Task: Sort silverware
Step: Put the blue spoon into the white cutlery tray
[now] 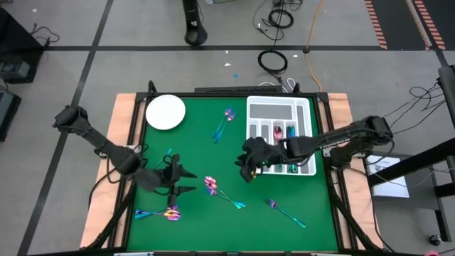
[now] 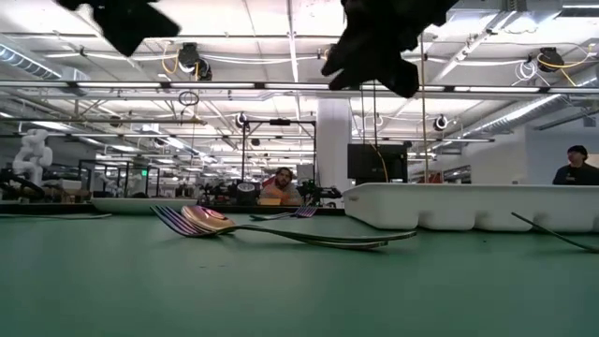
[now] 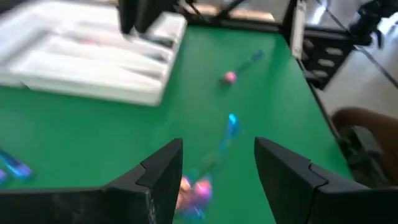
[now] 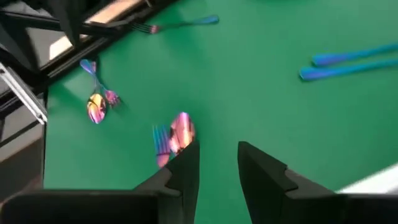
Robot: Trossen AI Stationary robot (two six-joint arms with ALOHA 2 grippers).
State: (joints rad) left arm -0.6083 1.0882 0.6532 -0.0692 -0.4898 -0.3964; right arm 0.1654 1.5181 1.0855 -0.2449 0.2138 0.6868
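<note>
Currently, the silverware (image 1: 222,193) is lying scattered across the green table (image 1: 206,153), with several pieces already sitting in the white tray (image 1: 279,114) at the right rear and a white plate (image 1: 166,112) resting at the left rear. Above the mat beside the tray, the right gripper (image 1: 248,171) is hovering with fingers (image 4: 184,163) parted and empty, while the left gripper (image 1: 186,180) is hanging half open near the front-left pieces (image 1: 165,212)

no readable text, no labels, no brands, no numbers, no signs anywhere in view
</note>
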